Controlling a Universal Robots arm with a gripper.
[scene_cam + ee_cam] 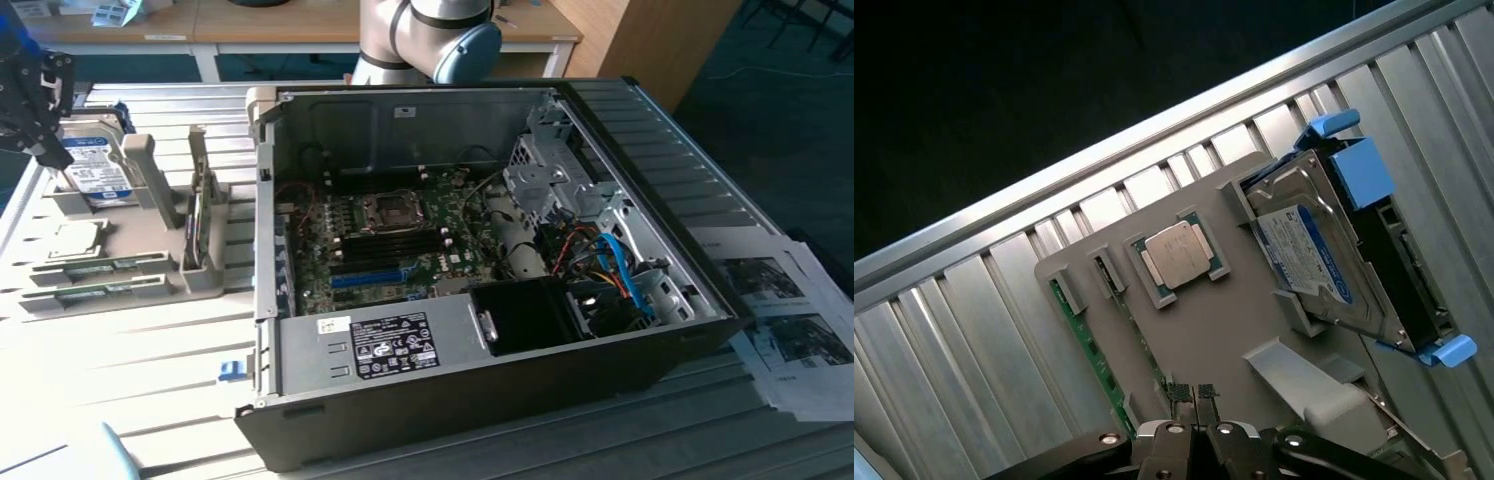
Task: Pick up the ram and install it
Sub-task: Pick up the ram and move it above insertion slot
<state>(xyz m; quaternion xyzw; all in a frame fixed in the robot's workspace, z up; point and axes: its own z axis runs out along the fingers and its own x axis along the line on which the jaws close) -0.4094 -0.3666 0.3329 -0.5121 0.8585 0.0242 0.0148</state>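
the ram (96,293) is a thin green stick standing on edge in the outermost slot of a grey holder (134,245), at the exterior view's left and well apart from the computer case (467,400). in the wrist view the ram (1092,350) runs along the edge of the holder (1204,330). the slot just beside it seems to hold a second stick (118,264). the gripper (56,155) hangs over the holder near the hard drive (96,170), clear of the ram. in the wrist view the gripper (1191,393) has its jaws together with nothing between them, above a bare part of the holder near the ram's end.

the wrist view gives the cpu (1179,250) in its square pocket, between the ram slots and the hard drive (1309,255), which sits tilted in a carrier with blue clips (1364,170). the exterior view takes in the case lying open on its side, with the motherboard (387,240), a blue slot (367,277), the power supply (387,345) and a black fan shroud (534,315). the arm (427,40) stands behind the case.

everything rests on a ribbed metal table (160,350). printed sheets (787,330) lie at the exterior view's right, partly under the case. wooden desks (267,30) and a dark floor lie beyond.
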